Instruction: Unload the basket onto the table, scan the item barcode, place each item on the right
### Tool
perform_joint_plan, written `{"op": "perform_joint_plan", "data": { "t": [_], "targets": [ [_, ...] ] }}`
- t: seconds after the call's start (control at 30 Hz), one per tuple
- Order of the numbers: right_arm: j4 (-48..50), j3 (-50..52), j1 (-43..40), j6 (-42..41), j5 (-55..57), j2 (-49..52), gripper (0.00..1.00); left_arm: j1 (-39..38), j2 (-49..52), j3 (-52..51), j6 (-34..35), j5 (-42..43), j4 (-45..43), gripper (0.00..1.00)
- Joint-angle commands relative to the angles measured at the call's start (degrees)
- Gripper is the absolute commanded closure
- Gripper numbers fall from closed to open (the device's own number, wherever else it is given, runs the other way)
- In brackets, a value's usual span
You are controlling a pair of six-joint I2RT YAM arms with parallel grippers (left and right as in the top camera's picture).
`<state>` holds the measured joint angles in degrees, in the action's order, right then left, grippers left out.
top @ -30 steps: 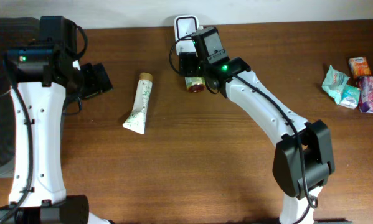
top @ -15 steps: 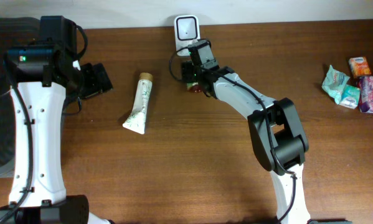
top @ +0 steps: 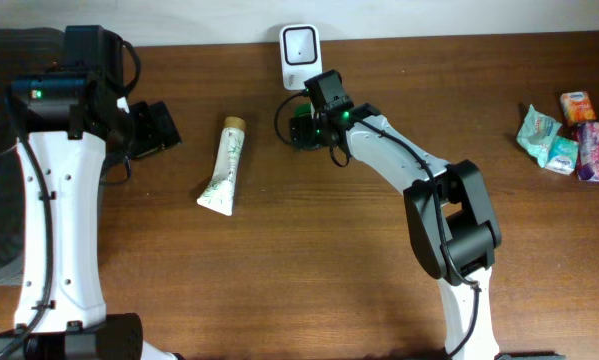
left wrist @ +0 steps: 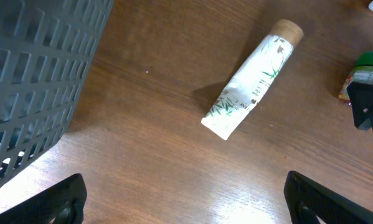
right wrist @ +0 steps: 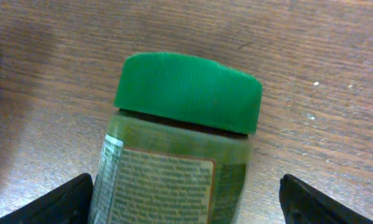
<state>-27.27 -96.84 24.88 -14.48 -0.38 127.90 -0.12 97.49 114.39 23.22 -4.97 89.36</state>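
A jar [right wrist: 174,162] with a green lid [right wrist: 189,90] and a printed label lies on its side on the wooden table, just below the white scanner [top: 299,45]. My right gripper [right wrist: 186,199] is open and straddles the jar body. The left finger [right wrist: 68,202] is close to the glass and the right finger [right wrist: 329,202] stands well apart. In the overhead view the right gripper [top: 302,130] covers most of the jar. The left wrist view shows the jar [left wrist: 365,71] at its right edge. My left gripper [left wrist: 186,199] is open and empty over bare table, left of a white tube [top: 224,165].
A grey mesh basket [left wrist: 37,81] stands at the far left beside the left arm. The white tube [left wrist: 251,78] with a tan cap lies between the two arms. Several small packets [top: 569,130] sit at the far right edge of the table.
The right wrist has turned and lowered, so it now hides the jar from above. Its jaws narrowed. The left arm and the tube have not moved.
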Motion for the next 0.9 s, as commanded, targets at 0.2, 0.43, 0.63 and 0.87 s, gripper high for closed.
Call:
{"op": "perform_joint_plan", "data": {
  "t": [0.2,0.43,0.63,0.87],
  "targets": [
    [3.41,-0.02,-0.22,0.96,-1.38,-1.51,0.48,0.42,-1.03,0.04,0.31,-0.46,0.07,0.01],
    [-10.56,-0.37,-0.17,0.96,-1.36,-7.58,0.46,0.42,-1.03,0.04,0.31,-0.46,0.07,0.01],
    [-13.49,-4.61,-0.24,0.70,-1.36,-10.23,0.08,0.42,-1.03,0.04,0.31,-0.46,0.07,0.01],
    [-35.17,-29.00,-8.44,0.55,-6.43,-10.34,0.01,0.42,-1.03,0.04,0.31,-0.46,0.07,0.01]
  ]
}}
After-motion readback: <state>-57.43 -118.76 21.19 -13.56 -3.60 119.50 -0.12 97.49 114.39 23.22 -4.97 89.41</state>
